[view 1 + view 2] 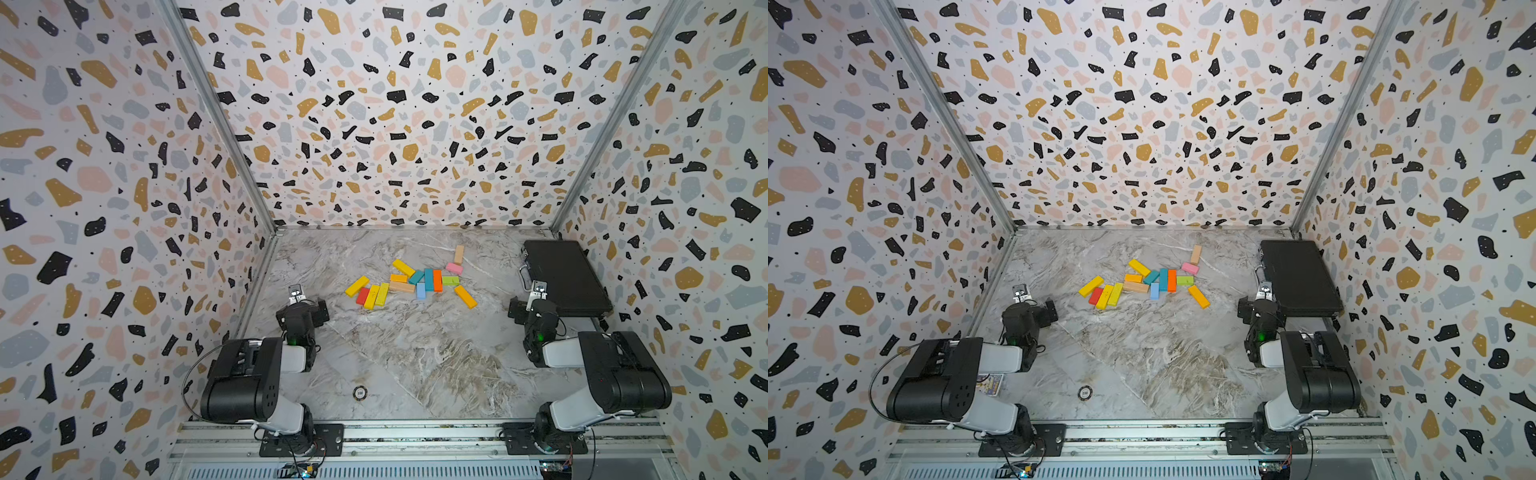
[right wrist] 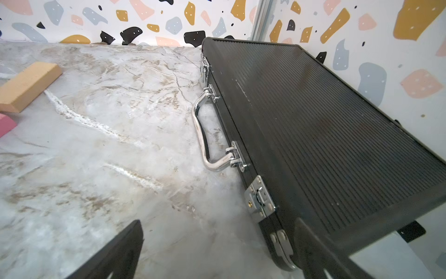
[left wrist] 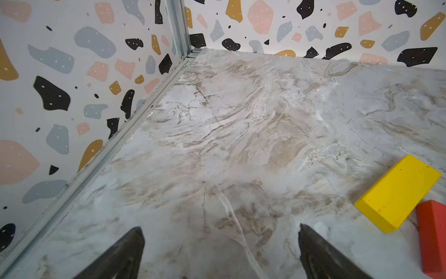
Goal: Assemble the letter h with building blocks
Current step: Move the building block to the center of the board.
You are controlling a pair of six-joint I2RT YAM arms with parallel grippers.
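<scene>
Building blocks [image 1: 428, 279] lie flat and loose on the marble table [image 1: 415, 357], forming no letter yet, and I read the scene outward from my end. Closest to me, between the two arm bases, sits a small round disc [image 1: 360, 392] (marked 100, not part of the job). Next out are the grippers, one at each side of the table. The left gripper [image 3: 220, 239] hangs over bare marble with its jaws spread wide and nothing between them. The right gripper [image 2: 220, 232] is likewise spread and empty, one finger showing in front of the near corner of the black case [image 2: 325, 120]. Beyond them, in both top views, the cluster sits around the middle of the table. At its left end, nearest the left gripper, a yellow block [image 3: 398, 193] lies with a red block [image 3: 432, 236] just beside it. Then come two yellowish ones side by side, a plain wood piece, and teal, light blue and orange ones packed together. A green one follows, and an orange-yellow block [image 1: 465, 296] lies apart toward the right. Farther still lie a pink block [image 1: 454, 268] and a wood block [image 1: 459, 254], the farthest of all. The case lies shut along the right wall, its chrome handle [image 2: 205, 135] facing the blocks.
</scene>
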